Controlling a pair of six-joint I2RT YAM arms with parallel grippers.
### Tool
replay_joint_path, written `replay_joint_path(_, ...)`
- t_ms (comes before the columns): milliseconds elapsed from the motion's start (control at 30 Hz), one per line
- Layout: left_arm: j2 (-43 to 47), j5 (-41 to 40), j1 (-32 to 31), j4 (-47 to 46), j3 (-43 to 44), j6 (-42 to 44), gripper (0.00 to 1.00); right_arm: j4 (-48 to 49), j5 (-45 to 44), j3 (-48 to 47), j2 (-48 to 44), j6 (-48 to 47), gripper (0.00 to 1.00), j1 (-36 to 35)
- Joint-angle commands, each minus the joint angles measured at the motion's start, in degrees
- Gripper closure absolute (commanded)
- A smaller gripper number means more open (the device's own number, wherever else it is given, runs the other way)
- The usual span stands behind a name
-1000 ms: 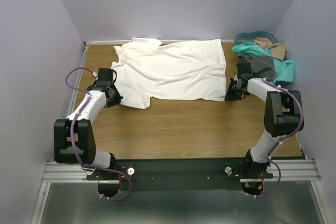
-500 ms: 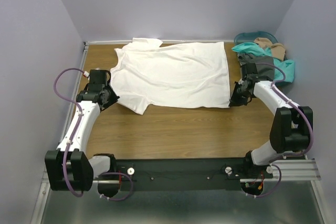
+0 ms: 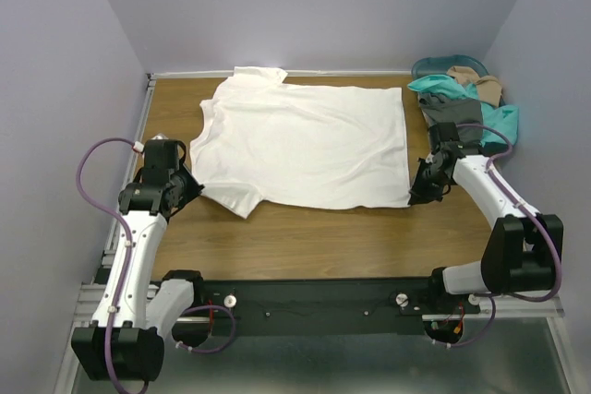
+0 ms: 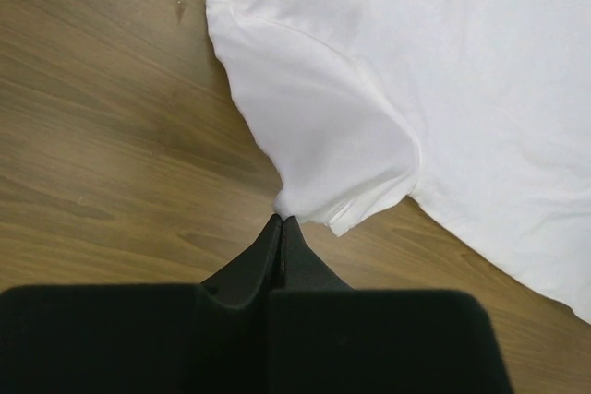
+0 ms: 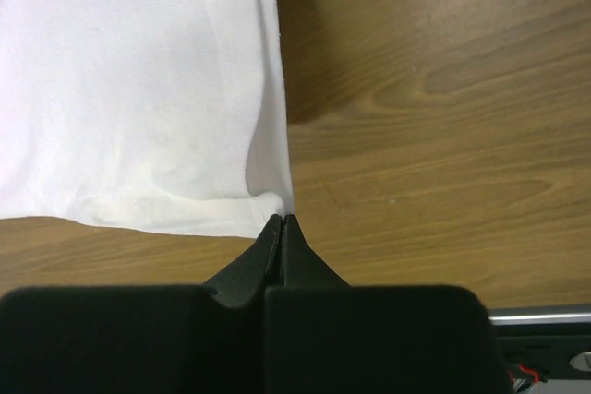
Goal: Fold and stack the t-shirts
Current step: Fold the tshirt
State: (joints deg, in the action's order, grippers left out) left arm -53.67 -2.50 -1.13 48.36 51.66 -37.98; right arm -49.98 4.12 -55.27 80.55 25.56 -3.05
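A large white t-shirt (image 3: 305,140) lies spread on the wooden table, collar to the left. My left gripper (image 3: 192,187) is shut on the edge of its near sleeve (image 4: 319,159); the jaws pinch the fabric at their tips (image 4: 282,219). My right gripper (image 3: 417,193) is shut on the near hem corner (image 5: 268,200), jaws closed at their tips (image 5: 282,219). Teal (image 3: 441,88), dark grey (image 3: 459,117) and tan (image 3: 476,82) t-shirts lie heaped at the back right.
A round teal plastic basket (image 3: 434,65) stands at the back right corner behind the heap. Lilac walls close in the table at left, back and right. Bare wood (image 3: 314,237) lies between the shirt and the arm bases.
Both grippers have pulled toward the near edge and outward with the white shirt. The shirt has slid nearer and now lies flatter and more stretched out.
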Motion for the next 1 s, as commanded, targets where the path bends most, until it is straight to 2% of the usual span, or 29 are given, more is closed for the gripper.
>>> replay_joint_path(0,3.7,1.4,0.3,5.8,0.0,-1.7,1.00,-4.9,-0.8,1.9,-2.5,1.6,1.00,-0.3)
replay_joint_path(233,4.2,2.2,0.2,5.6,0.5,-1.5,1.00,-6.9,-0.6,2.1,-2.9,1.4,1.00,-0.4)
replay_joint_path(500,-7.8,2.0,0.2,-1.9,7.9,1.3,1.00,-5.3,-1.5,-4.9,6.0,1.3,1.00,-0.3)
replay_joint_path(967,-30.9,4.0,0.3,-9.0,26.3,6.4,1.00,-4.6,-1.7,-25.1,23.8,0.3,1.00,-0.2)
